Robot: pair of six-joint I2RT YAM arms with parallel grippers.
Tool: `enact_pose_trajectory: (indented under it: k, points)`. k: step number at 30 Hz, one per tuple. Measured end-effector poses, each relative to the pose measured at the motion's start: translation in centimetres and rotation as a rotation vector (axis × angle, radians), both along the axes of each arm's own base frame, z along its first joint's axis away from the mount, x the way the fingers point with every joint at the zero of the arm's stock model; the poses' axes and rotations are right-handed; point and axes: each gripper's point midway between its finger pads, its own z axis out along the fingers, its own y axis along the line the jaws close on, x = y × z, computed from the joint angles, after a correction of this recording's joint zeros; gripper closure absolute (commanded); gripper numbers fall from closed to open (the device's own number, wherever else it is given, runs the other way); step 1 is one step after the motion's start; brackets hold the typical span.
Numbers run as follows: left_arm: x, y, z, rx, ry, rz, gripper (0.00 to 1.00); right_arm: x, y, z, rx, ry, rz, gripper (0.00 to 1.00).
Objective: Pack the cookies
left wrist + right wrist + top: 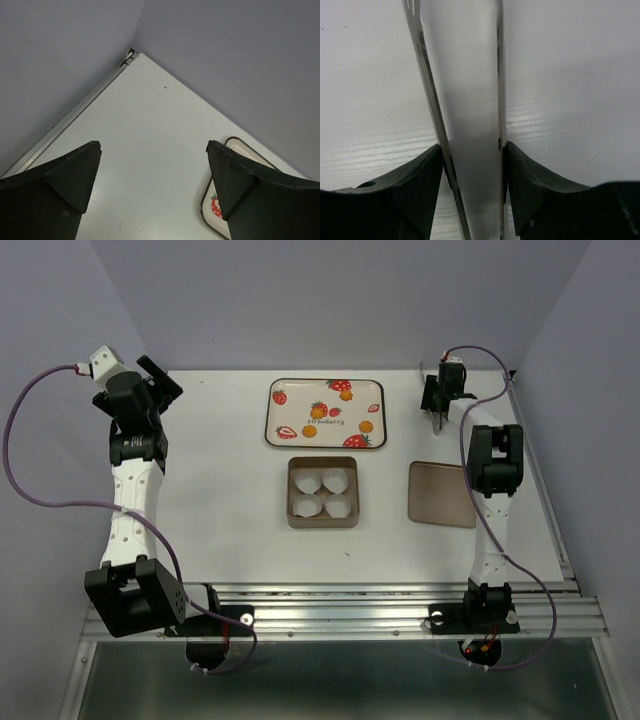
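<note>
Four small orange-yellow cookies (319, 411) lie on a strawberry-print tray (276, 420) at the back middle of the table. A square tin (322, 523) with four white paper cups (308, 481) stands in front of the tray. My left gripper (163, 380) is open and empty at the back left, off the tray; its wrist view (154, 150) shows the tray's corner (204, 212). My right gripper (437, 408) is at the back right, shut on metal tongs (465, 90) that lie flat on the table, as its wrist view (472, 150) shows.
A brown tin lid (440, 494) lies flat to the right of the tin, under the right arm. Purple walls close in the table on the left, back and right. A metal rail runs along the near edge (340, 592).
</note>
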Motion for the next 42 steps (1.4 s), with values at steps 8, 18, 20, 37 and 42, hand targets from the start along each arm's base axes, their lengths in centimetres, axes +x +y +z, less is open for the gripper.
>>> enact_pose_trajectory:
  k: [8, 18, 20, 37, 42]
  points:
    - [0.0, 0.0, 0.0, -0.005, -0.003, 0.0, 0.01, -0.2, 0.2, 0.5, 0.004, 0.002, 0.011, 0.5]
    - [0.3, -1.0, -0.1, -0.02, -0.01, -0.054, 0.01, -4.0, 1.3, 12.7, 0.022, -0.176, 0.094, 0.53]
    - [0.4, -1.2, -0.1, -0.022, -0.012, -0.066, 0.01, -4.9, 1.8, 15.9, 0.024, -0.24, 0.127, 0.53]
    - [1.1, -4.3, -0.4, -0.045, -0.015, -0.206, 0.01, -15.9, 13.0, 19.3, 0.116, -0.17, 0.502, 0.51]
    - [1.7, -6.2, -1.7, -0.051, 0.016, -0.254, 0.01, -18.7, 17.1, 17.4, 0.101, -0.071, 0.58, 0.5]
